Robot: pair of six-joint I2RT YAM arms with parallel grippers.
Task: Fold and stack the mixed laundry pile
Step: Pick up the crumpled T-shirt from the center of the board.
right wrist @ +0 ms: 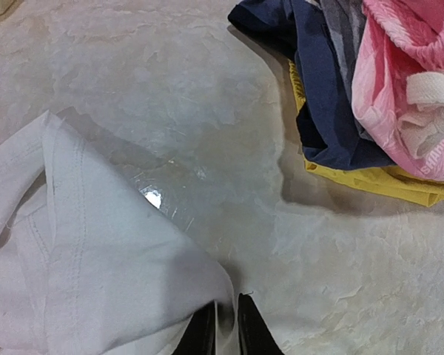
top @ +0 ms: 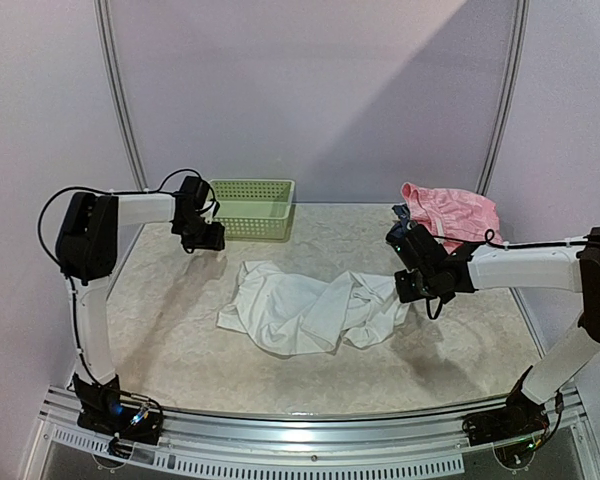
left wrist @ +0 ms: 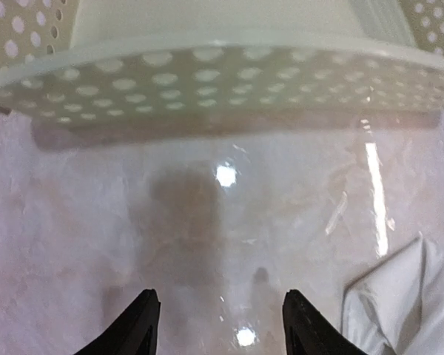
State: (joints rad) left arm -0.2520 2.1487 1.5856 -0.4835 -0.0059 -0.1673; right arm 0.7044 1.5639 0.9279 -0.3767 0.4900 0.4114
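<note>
Overhead, the green basket (top: 252, 222) sits at the far side of the bench (top: 180, 350), with the left fingers (top: 212, 240) just beside its left corner. The white garment (top: 300, 310) lies crumpled nearer the arm bases than the basket and a little to its right. The right fingers (top: 408, 288) are at the garment's edge farthest from the basket. The pink piece (top: 455, 212) lies well to the basket's right, along the same far edge.

From the left wrist, the left fingers (left wrist: 220, 334) stand apart with only bare bench between them. The basket (left wrist: 207, 89) is close ahead, and a corner of the white garment (left wrist: 399, 303) is off to the right, not touching.

From the right wrist, the right fingers (right wrist: 226, 334) are nearly closed on a fold of the white garment (right wrist: 96, 259). The pink piece (right wrist: 399, 74) rests on dark blue and yellow clothes (right wrist: 322, 111), apart from that fold.

The pinch looks thin, so I judge the cloth could slip and slump back into a heap. The left fingers, being so near the basket, could nudge it when they swing toward the garment
</note>
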